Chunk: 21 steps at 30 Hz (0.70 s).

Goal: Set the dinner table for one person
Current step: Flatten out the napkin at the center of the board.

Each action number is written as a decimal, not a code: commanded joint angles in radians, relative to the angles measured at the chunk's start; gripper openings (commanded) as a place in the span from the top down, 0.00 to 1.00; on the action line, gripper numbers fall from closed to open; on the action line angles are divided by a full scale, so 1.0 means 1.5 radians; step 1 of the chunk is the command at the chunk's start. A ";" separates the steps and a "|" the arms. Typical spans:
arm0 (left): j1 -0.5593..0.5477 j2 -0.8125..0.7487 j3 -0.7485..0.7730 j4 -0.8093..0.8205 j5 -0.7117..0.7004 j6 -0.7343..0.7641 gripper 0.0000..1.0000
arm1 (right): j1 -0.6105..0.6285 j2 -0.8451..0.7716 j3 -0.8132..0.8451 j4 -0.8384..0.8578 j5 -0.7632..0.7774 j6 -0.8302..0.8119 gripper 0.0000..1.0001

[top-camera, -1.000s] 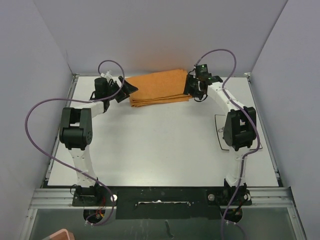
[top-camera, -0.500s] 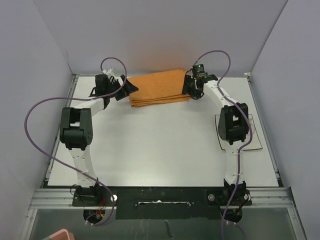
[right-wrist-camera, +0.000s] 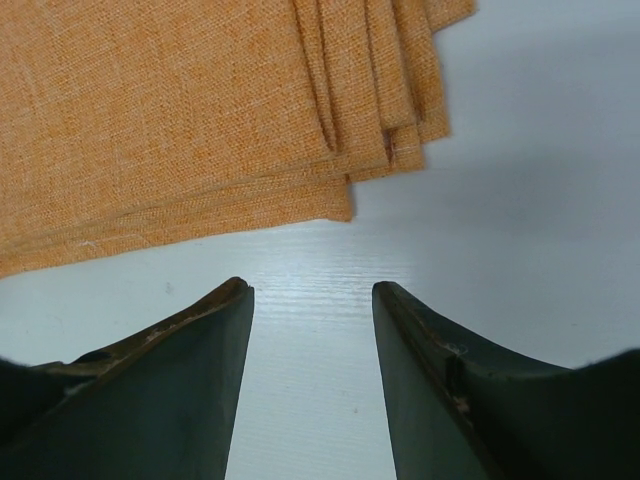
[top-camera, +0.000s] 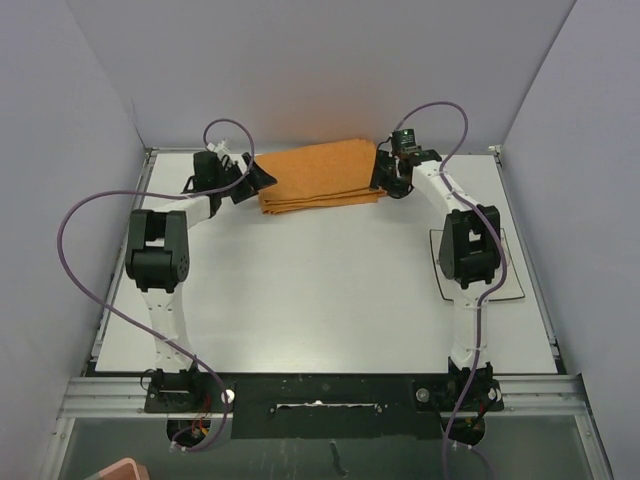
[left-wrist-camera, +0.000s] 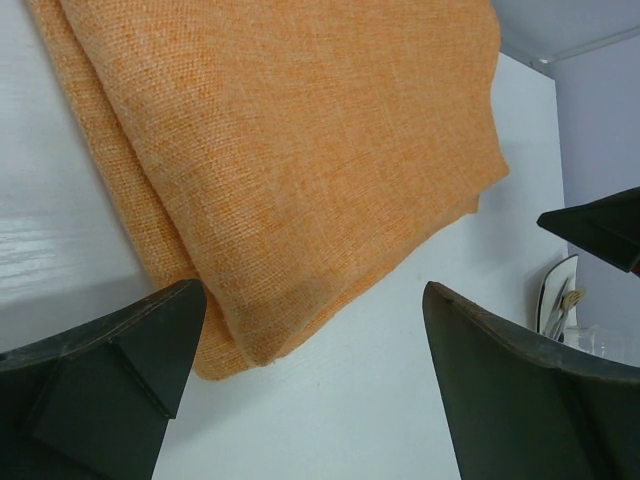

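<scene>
The folded orange cloth (top-camera: 320, 172) lies at the far middle of the dinner table (top-camera: 320, 290). My left gripper (top-camera: 258, 180) is open at the cloth's left end. In the left wrist view the cloth's corner (left-wrist-camera: 300, 150) lies just ahead of and partly between the open fingers of the left gripper (left-wrist-camera: 312, 290). My right gripper (top-camera: 385, 180) is open at the cloth's right end. In the right wrist view the layered cloth edge (right-wrist-camera: 180, 120) lies just ahead of the right gripper (right-wrist-camera: 312, 288), with bare table between the fingers. Neither gripper holds anything.
A square white plate (top-camera: 510, 280) lies at the right side of the table, partly under my right arm. It shows in the left wrist view (left-wrist-camera: 560, 295) with cutlery on it. Grey walls close the table on three sides.
Both grippers have edged a little closer to the cloth's ends. The right arm's elbow has swung left and toward the back. The cloth has not moved.
</scene>
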 commanded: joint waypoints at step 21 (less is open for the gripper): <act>-0.033 0.130 0.100 0.122 0.014 -0.097 0.43 | -0.025 -0.104 -0.092 0.051 -0.009 0.000 0.49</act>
